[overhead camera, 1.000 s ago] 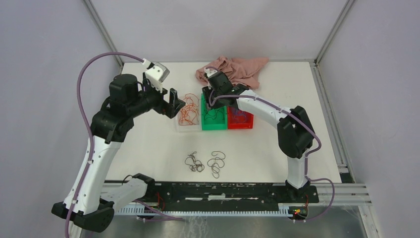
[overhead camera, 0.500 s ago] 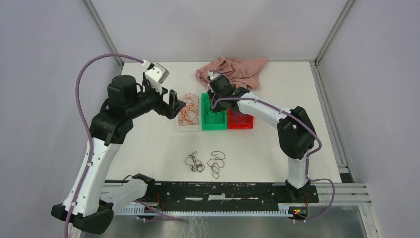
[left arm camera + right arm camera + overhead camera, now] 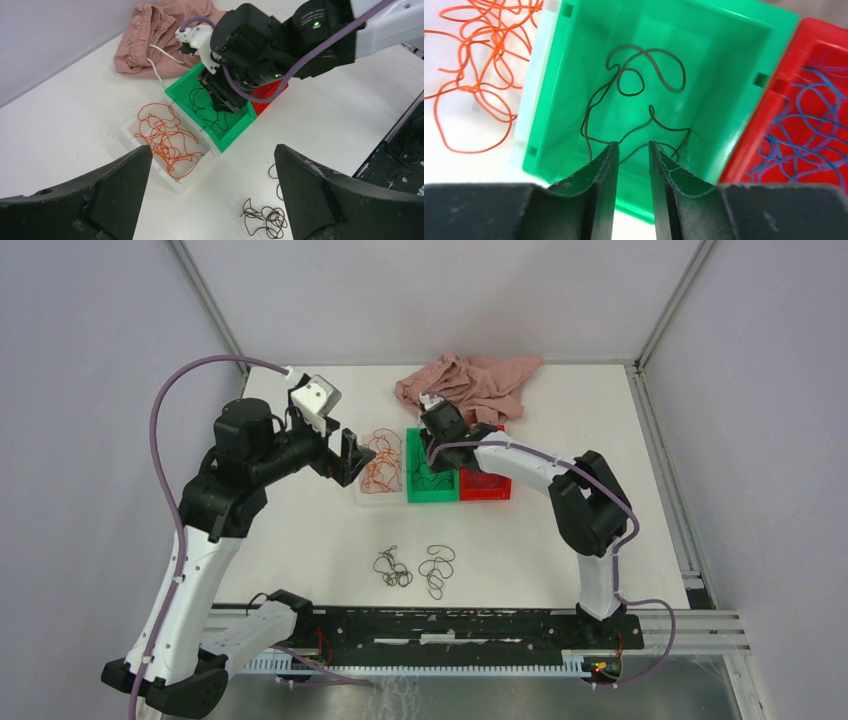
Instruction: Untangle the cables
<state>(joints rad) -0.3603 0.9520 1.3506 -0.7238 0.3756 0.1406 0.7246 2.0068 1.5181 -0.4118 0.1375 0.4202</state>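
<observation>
The cables are sorted by colour. Orange cables [image 3: 381,465] lie in a clear tray [image 3: 131,146]. Dark cables [image 3: 639,90] lie in a green bin [image 3: 412,492]. Blue cables [image 3: 809,125] lie in a red bin [image 3: 497,492]. Two dark tangles [image 3: 392,568] [image 3: 437,568] lie loose on the table nearer the arm bases; one shows in the left wrist view [image 3: 264,220]. My right gripper [image 3: 632,145] points down into the green bin, its jaws a narrow gap apart, holding nothing. My left gripper [image 3: 212,150] hovers wide open and empty, left of the clear tray.
A crumpled pink cloth [image 3: 470,382] with a white drawstring lies at the back, just behind the bins. The three containers stand side by side mid-table. Grey walls with metal frame posts enclose the white table [image 3: 300,530].
My right arm has shifted slightly over the green bin. My left arm has stayed almost still. The cables lie as before.
</observation>
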